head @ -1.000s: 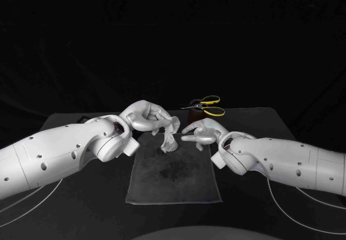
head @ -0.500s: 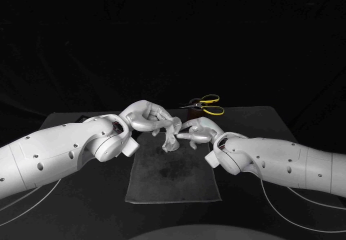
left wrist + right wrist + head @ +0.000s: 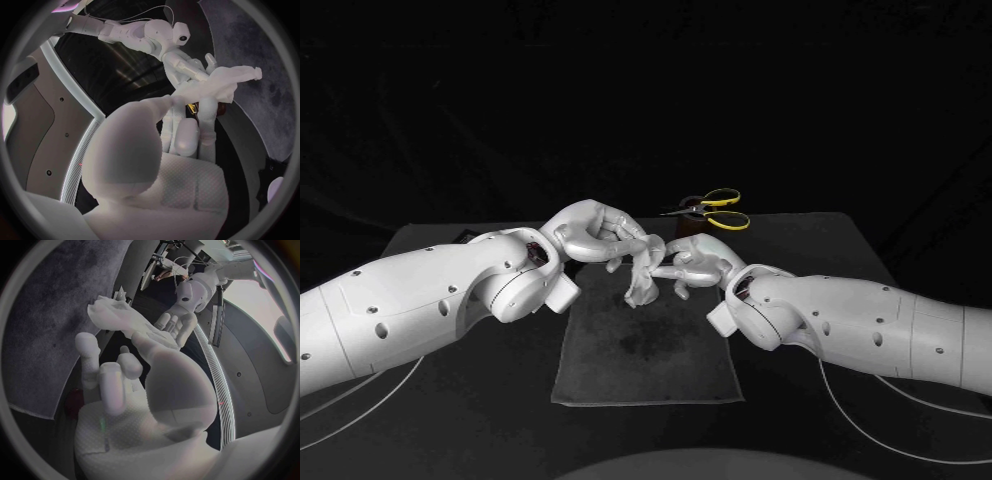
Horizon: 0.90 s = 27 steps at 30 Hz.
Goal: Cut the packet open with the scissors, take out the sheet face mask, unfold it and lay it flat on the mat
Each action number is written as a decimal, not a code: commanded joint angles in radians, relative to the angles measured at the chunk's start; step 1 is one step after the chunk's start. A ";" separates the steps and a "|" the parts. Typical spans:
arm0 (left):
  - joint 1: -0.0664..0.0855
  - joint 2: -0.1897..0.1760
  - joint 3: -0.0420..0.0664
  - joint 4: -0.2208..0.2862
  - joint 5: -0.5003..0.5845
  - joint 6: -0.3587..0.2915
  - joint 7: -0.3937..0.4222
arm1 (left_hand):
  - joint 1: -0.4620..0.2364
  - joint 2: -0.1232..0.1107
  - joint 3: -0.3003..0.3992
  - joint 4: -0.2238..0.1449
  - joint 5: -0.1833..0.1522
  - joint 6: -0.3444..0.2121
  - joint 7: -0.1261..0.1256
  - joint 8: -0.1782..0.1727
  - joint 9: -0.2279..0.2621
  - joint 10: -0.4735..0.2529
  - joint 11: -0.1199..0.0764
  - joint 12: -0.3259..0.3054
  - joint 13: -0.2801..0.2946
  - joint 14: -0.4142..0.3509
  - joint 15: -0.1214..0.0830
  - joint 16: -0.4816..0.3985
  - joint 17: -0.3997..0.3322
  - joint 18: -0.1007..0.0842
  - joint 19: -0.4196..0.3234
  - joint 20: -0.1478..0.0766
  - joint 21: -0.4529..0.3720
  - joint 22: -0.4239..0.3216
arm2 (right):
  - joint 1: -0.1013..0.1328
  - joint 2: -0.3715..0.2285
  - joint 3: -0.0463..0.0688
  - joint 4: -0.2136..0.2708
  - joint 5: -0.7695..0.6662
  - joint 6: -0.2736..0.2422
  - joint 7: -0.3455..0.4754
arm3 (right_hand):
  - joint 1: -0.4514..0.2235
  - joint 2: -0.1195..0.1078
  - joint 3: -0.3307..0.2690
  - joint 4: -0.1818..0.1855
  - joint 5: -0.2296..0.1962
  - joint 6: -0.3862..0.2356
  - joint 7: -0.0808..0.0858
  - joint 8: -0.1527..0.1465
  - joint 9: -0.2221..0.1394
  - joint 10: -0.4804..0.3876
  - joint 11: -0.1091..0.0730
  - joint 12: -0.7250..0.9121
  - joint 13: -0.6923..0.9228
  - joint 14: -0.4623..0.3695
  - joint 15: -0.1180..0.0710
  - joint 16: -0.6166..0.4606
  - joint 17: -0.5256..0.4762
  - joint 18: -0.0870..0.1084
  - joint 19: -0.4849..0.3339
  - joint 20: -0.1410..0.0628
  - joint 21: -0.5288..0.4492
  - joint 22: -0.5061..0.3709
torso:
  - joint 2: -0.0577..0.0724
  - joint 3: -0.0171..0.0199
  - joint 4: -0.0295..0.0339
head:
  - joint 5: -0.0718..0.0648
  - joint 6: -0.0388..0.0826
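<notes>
My left hand (image 3: pixel 596 235) pinches the folded white sheet face mask (image 3: pixel 642 285), which hangs above the far end of the dark grey mat (image 3: pixel 646 360). In the left wrist view the mask (image 3: pixel 225 85) sticks out past my left hand's fingers (image 3: pixel 187 135). My right hand (image 3: pixel 692 262) is at the mask's edge with its fingers nearly closed. In the right wrist view the right hand's fingertips (image 3: pixel 87 347) are at the mask's edge. The yellow-handled scissors (image 3: pixel 711 208) rest at the back of the table, on a small brown holder (image 3: pixel 688 232).
The mat (image 3: pixel 44 330) lies lengthwise in the middle of the black table (image 3: pixel 848 240). Both forearms flank the mat's far half. The scissors and holder sit behind my right hand.
My right hand has moved slightly left, from just beside the hanging mask up to its edge. My left hand and the mask have stayed in place.
</notes>
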 commanded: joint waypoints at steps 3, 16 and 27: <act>0.002 0.001 0.001 0.005 0.023 0.018 0.014 | 0.002 0.008 0.006 -0.002 0.003 -0.002 0.004 0.005 0.057 -0.004 0.000 0.004 0.002 0.007 0.003 0.004 0.003 0.002 0.009 0.003 0.007 0.003 | 0.000 0.008 0.001 -0.001 0.004 0.058 0.026 | 0.013 0.016 0.010 -0.014 0.004 0.040 0.001 0.000 0.000 0.011 0.001 0.011 0.008 0.019 -0.006 0.006 0.006 0.011 0.001 -0.011 0.010 0.006 | 0.000 -0.0001 0.0003 | -0.003 0.000; 0.002 -0.001 0.002 0.008 0.037 0.021 0.016 | 0.000 0.009 0.007 -0.004 0.003 -0.003 0.004 0.005 0.058 -0.005 0.000 0.005 0.003 0.008 0.003 0.005 0.006 0.001 0.010 0.003 0.009 0.005 | 0.000 0.010 0.001 -0.009 0.014 0.050 0.048 | 0.042 0.110 0.047 -0.036 0.004 0.189 -0.054 0.085 0.038 0.074 -0.044 0.071 0.072 0.041 -0.044 0.030 0.049 0.000 0.044 -0.038 0.095 0.044 | -0.001 -0.0005 0.0009 | -0.002 -0.001; 0.002 -0.014 0.001 -0.001 0.041 0.017 0.011 | -0.002 0.009 0.008 -0.006 0.003 -0.003 0.004 0.006 0.059 -0.005 0.001 0.006 0.004 0.009 0.003 0.005 0.007 0.001 0.012 0.003 0.011 0.007 | 0.000 -0.026 0.007 0.020 0.033 -0.005 0.075 | 0.025 0.117 0.064 -0.052 0.004 0.182 -0.062 0.136 0.068 0.093 -0.053 0.074 0.079 0.051 -0.055 0.041 0.071 -0.009 0.071 -0.052 0.143 0.065 | -0.001 0.0010 -0.0004 | 0.002 0.000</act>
